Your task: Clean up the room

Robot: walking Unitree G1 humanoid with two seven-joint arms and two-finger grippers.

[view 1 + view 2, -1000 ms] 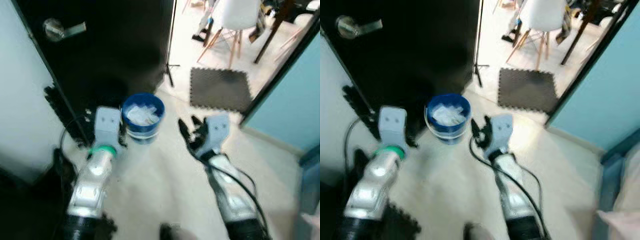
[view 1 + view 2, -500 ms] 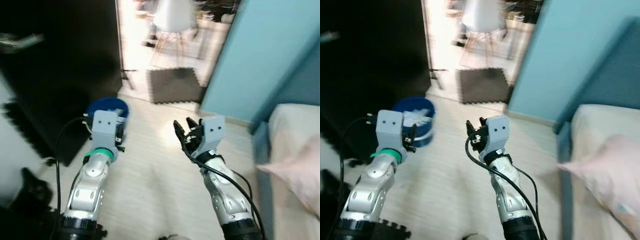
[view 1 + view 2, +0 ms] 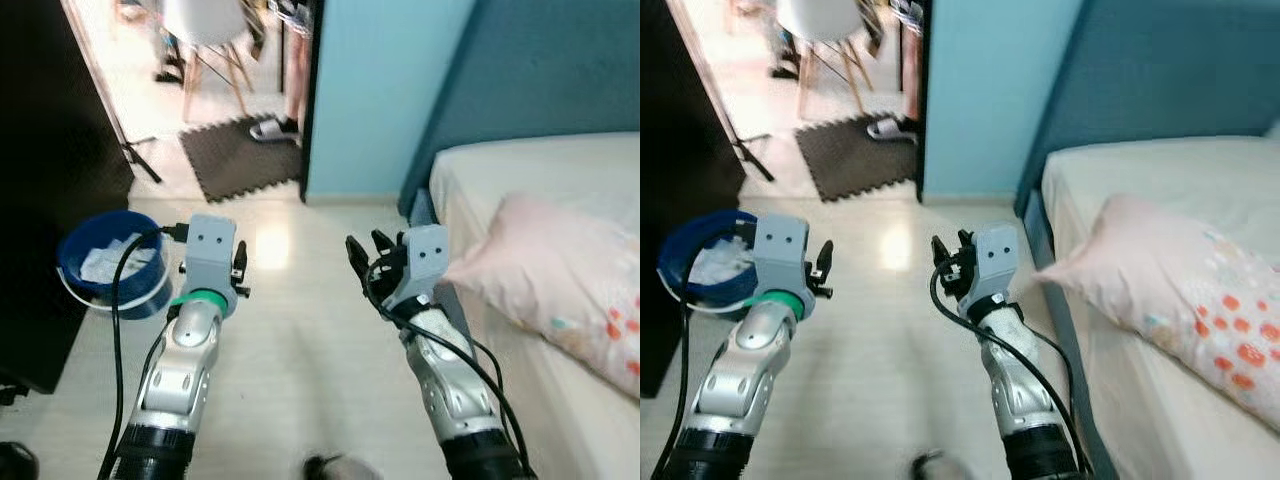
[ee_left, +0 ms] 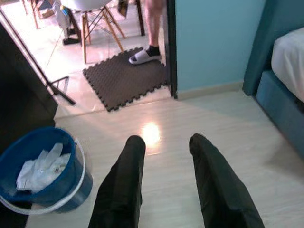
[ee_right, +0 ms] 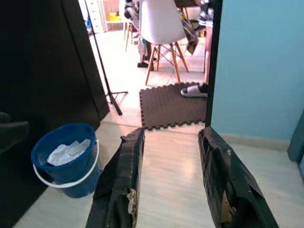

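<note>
While I hold both arms raised out front over the pale floor, neither one has hold of anything: the left gripper has its two black fingers spread with bare floor between them, and the right gripper stands parted about as wide, also empty. My guess is the cleanup is somewhere mid-way. A blue bucket with a white handle sits on the floor to my left, against the dark door, and it already has crumpled white paper in it, so some rubbish looks collected. What remains I can't pin down from here, since I see no loose litter on the floor stretch in front of me.

To my right is a bed with a pink patterned pillow lying at its near edge, the corner overhanging a little; that may want straightening, though that is only my reading. Beyond the doorway lies a dark foam mat, a white chair, and a person's foot in a sandal at the mat's edge.

Plenty is cut off: the bed runs out of view on the right, the person is visible only from the hem of the shorts down, and a dark blurred thing at the bottom edge of the head views I can't identify
</note>
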